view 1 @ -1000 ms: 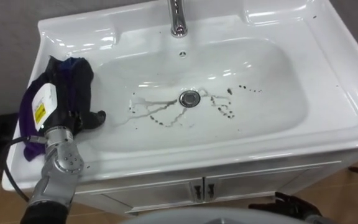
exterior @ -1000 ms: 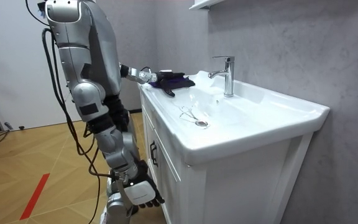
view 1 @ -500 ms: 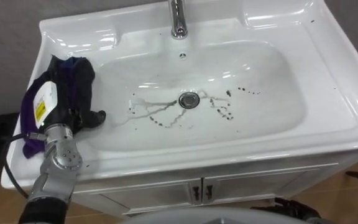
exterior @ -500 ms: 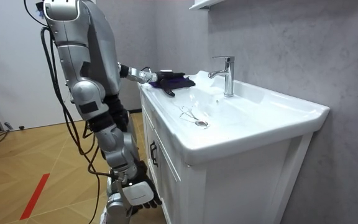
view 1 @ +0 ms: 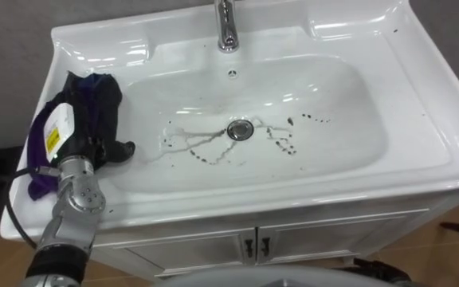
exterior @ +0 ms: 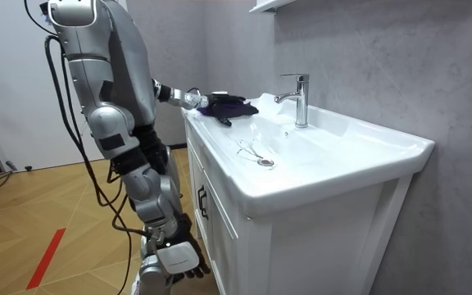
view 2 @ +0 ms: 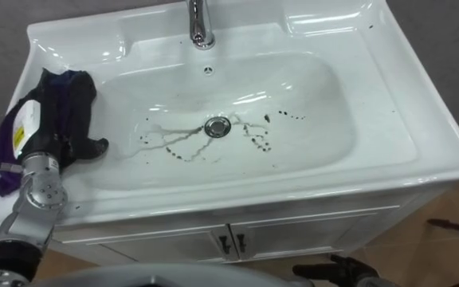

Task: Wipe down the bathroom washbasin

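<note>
The left hand (view 1: 68,137) lies on a bunched dark purple cloth (view 1: 100,89). Its fingers are lost among the dark folds, so it cannot be told whether they clench the fabric or lie flat on it. Cloth and hand both sit on the flat rim at the left side of the white ceramic basin (view 1: 421,88), outside the bowl.

The cloth looks soft, limp and light. It should crumple to any grip and drape over the rim's edge, and a loose corner would likely trail or slip free if only pinched. A sound hold is probably a full handful at the thick middle of the bunch, leaving a pad of fabric under the palm to press on the glazed surface, which is smooth and likely slick.

Beyond the fingers, down the bowl's slope, dark streaks and specks (view 1: 202,147) spread on both sides of the round metal drain (view 1: 240,129), well apart from the cloth. A chrome tap (view 1: 226,24) stands at the far rim, and a white cabinet (view 1: 253,239) carries the basin.
</note>
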You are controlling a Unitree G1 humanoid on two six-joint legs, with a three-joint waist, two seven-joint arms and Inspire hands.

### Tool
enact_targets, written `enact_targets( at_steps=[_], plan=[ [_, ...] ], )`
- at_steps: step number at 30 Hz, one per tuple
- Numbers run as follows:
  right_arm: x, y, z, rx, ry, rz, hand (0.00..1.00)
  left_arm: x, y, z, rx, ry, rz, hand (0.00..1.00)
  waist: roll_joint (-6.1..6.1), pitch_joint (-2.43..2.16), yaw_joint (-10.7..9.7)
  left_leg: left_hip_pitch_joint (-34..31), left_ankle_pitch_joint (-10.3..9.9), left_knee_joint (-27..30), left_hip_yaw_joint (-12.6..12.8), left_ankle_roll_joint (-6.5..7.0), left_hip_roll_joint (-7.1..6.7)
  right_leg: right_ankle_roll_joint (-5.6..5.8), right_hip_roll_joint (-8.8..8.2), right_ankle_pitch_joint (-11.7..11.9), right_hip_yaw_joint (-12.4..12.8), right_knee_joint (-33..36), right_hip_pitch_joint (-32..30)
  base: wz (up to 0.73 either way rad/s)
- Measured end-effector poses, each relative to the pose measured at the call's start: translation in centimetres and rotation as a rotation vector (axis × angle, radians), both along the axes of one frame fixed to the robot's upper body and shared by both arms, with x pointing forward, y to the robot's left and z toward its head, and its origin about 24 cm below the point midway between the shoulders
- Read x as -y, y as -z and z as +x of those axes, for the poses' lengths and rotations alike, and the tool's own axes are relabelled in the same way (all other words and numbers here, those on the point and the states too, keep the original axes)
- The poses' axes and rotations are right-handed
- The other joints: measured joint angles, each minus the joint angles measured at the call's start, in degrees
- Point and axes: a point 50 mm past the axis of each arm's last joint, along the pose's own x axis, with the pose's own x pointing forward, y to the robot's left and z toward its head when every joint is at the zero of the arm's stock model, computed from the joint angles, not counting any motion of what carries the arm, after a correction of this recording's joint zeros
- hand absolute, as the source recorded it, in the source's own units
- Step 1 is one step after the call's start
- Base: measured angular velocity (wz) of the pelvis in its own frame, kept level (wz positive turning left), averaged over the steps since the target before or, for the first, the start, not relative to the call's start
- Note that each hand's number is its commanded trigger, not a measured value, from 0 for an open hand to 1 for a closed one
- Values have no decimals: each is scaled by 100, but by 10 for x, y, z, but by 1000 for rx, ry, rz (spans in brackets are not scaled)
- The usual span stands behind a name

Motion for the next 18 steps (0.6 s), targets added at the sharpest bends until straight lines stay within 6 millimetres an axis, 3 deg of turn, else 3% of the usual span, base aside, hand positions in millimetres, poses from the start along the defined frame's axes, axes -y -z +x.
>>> enact_targets(
  at_steps=[18],
  plan=[
    [0, 0, 0, 1, -8, -5, 0, -16, -5, 4, 58, -130, -96, 100, 27, -30, -1, 55, 3, -15, 50, -5, 13, -22, -4, -9, 7, 65, 31, -2]
  ],
)
